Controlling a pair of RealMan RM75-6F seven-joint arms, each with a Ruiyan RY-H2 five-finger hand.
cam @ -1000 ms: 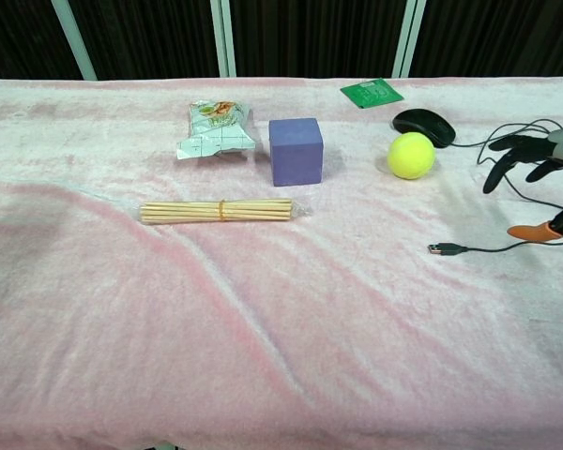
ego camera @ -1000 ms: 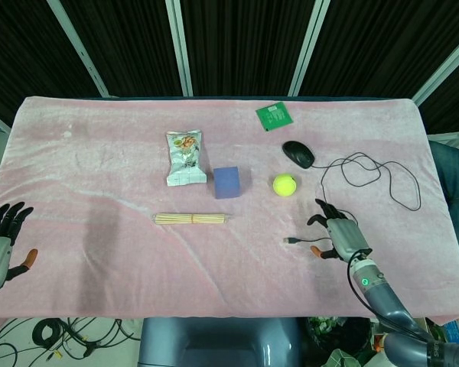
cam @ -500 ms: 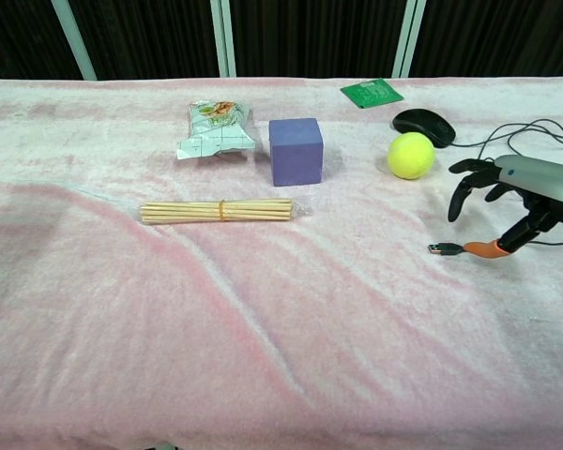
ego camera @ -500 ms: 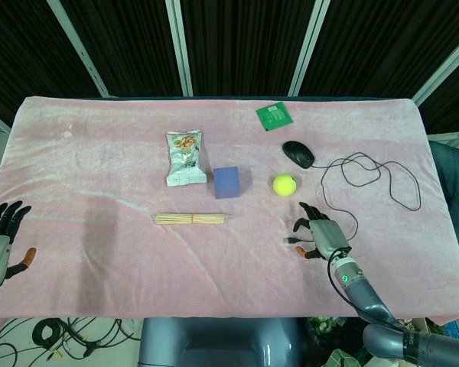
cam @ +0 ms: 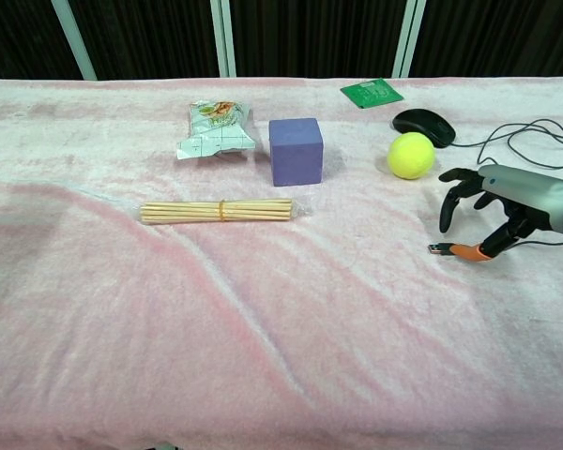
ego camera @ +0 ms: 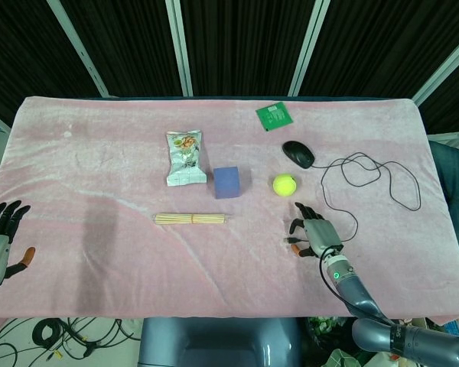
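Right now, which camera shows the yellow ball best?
The chest view: the ball looks big and close there, sitting on the pink cloth between the mouse and the right hand. The head view shows it too, but from above and much smaller, so you see less of it.

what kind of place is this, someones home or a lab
Likely a lab test bench, not a home: a table under a pink cloth holds unrelated items, such as a tennis ball, a purple block and a mouse, with loose cables below the table's front edge.
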